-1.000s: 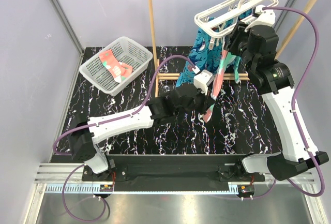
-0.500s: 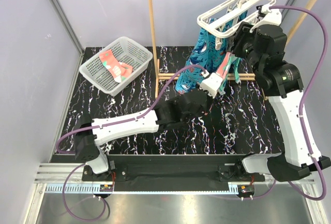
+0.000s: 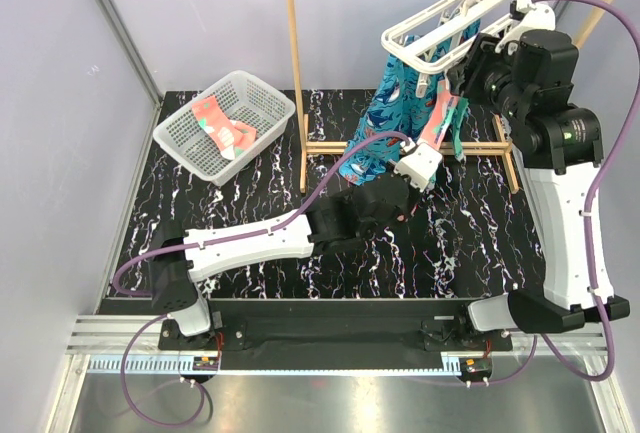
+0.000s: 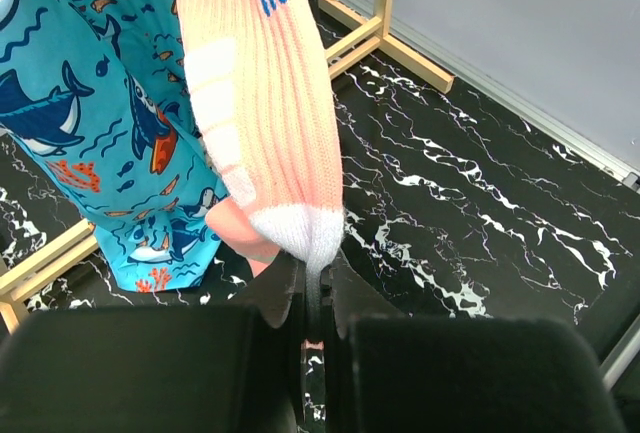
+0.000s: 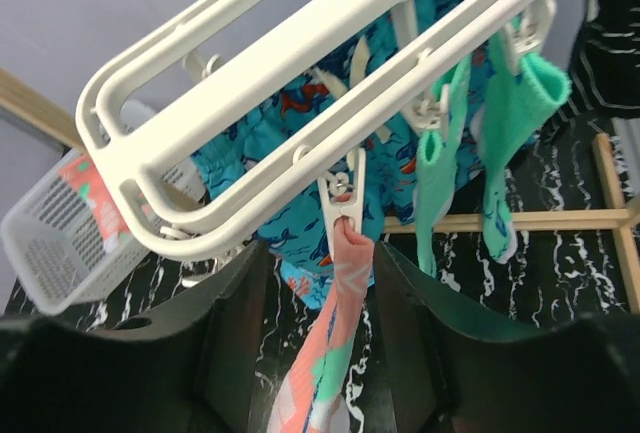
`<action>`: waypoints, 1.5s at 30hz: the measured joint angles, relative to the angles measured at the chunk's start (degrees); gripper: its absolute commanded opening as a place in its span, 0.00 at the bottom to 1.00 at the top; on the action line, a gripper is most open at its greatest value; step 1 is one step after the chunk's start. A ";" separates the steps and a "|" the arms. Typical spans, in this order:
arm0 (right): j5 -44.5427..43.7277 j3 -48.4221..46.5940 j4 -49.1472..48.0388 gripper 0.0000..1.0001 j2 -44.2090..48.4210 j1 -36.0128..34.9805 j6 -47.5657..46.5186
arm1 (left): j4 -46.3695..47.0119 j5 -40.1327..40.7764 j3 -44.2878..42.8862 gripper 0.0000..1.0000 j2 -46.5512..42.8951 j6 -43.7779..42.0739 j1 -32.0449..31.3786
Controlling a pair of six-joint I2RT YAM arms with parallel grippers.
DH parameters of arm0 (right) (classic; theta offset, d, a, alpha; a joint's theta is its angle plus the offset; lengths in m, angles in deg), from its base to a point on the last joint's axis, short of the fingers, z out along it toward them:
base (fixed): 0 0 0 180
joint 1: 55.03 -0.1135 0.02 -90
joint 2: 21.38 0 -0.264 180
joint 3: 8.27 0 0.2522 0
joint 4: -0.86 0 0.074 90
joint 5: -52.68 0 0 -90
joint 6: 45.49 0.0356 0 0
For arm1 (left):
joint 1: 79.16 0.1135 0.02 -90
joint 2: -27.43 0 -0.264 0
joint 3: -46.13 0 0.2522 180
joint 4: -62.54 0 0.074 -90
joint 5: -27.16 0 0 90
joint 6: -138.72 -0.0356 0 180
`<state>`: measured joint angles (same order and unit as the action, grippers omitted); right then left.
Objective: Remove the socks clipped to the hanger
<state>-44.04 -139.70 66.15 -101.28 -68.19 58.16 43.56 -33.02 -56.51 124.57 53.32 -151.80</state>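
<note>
The white hanger (image 3: pixel 450 18) hangs from the rack's top rail, with several socks clipped under it. A coral-pink sock (image 3: pixel 440 118) dangles from one clip (image 5: pixel 343 198). My left gripper (image 3: pixel 425 163) is shut on this sock's white toe (image 4: pixel 305 233), just below it. My right gripper (image 3: pixel 470 78) is open, its fingers (image 5: pixel 240 293) standing either side of that clip and the sock's cuff (image 5: pixel 345 263) with gaps. Two teal-green socks (image 5: pixel 510 123) hang to the right.
A blue shark-print cloth (image 3: pixel 385 103) hangs behind the pink sock. The tall wooden rack (image 3: pixel 293 73) stands on the black marbled table; its base rails (image 4: pixel 400 53) lie close by. A white mesh basket (image 3: pixel 197 103) at back left holds a pink sock (image 3: pixel 222 125).
My left gripper still holds the sock's toe and has barely moved. My right arm has risen to the right, and the hanger has shifted with it.
</note>
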 measured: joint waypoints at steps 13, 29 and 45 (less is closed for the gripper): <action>12.81 4.48 -2.32 0.53 0.00 6.34 -0.55 | 1.03 0.00 0.00 0.00 0.13 -1.86 -0.87; 15.45 13.25 -11.10 0.53 1.42 6.47 -0.17 | 5.46 0.04 5.46 0.00 -0.55 -3.13 -2.38; 15.43 17.03 -17.57 0.52 3.87 6.47 0.02 | 5.77 0.04 5.46 0.00 -1.05 -3.30 -2.58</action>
<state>-28.61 -122.67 48.58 -97.41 -61.72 58.18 49.33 -32.97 -51.05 123.52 50.02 -154.38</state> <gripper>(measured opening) 0.524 0.042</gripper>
